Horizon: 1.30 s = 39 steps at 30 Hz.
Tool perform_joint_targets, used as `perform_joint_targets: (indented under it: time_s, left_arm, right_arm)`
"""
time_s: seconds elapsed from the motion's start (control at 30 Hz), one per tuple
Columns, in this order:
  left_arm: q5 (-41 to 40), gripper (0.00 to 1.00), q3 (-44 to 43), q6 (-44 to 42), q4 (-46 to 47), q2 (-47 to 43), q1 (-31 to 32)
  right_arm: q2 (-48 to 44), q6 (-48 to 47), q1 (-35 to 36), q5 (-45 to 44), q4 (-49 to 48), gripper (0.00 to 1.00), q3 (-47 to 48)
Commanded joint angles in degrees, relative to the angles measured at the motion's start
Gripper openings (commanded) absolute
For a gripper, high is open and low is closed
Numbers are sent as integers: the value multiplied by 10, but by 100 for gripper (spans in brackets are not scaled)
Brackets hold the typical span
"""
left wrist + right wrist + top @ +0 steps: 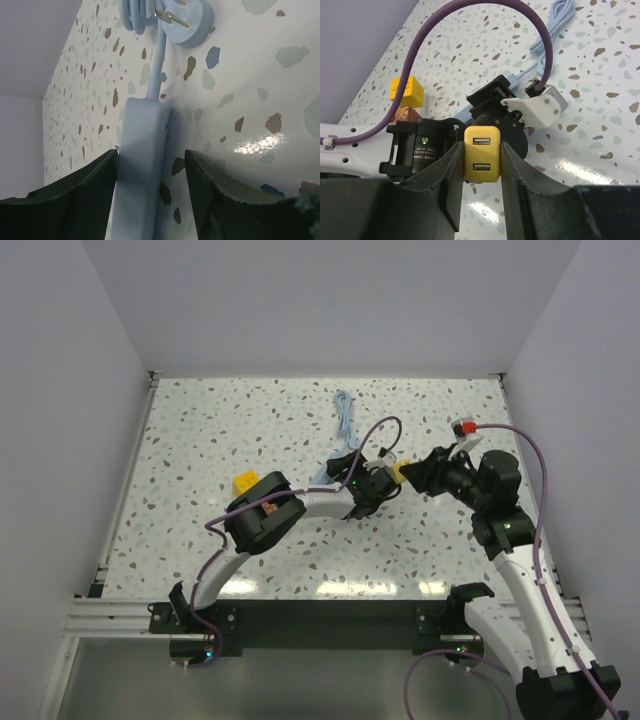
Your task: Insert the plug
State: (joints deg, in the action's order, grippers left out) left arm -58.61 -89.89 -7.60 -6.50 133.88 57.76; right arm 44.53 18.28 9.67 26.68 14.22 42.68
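Item: yellow rounded plastic charger block [481, 161] with two USB ports, clamped between the jaws of the right gripper [481, 146], over the speckled terrazzo table [200, 430], just beside the left gripper [150, 156]. Left jaws stood parted around a pale blue plastic power strip [141, 130], with a gap on one side.

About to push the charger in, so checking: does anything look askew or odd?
Yes: the left gripper stands loose around the blue power strip, a gap showing on one side, so the strip may slide. The yellow charger sits straight in the right gripper.
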Motion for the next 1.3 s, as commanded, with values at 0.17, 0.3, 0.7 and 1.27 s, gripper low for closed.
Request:
perform_joint_targets:
  time_s: [0.17,0.3,0.7,1.27]
  left_arm:
    - [306,66,66,122,29,31,27]
    - [346,66,84,158,37,24,27]
    - [423,66,163,211,130,-3,27]
    - [493,70,226,153,257,-166,25]
  right_arm:
    - [6,5,10,39,17,0,0]
    - [4,5,10,36,18,0,0]
    - [3,1,10,28,26,0,5]
    - [-38,-10,10,-49,95,0,80]
